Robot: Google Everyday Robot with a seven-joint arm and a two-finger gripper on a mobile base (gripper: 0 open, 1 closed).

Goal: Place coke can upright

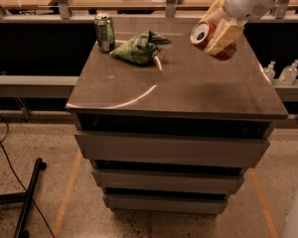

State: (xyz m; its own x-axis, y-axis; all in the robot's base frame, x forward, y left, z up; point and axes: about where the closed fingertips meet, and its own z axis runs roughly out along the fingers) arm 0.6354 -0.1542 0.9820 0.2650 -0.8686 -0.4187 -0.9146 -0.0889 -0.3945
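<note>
Up over the back right part of the drawer cabinet's top (188,90), the gripper (219,32) pinches the coke can (202,33) between its tan fingers (229,32). It holds the can tilted in the air, silver end facing left. A green can (105,32) and a green bag (137,47) sit at the back left.

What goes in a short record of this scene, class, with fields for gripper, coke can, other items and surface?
gripper: above the back right of the drawer unit, fingers closed on the coke can
coke can: held in the air, tilted, silver top facing left, not touching the surface
green can: upright, back left corner
green bag: crumpled, lying just right of the green can
surface: dark top of the drawer unit
</note>
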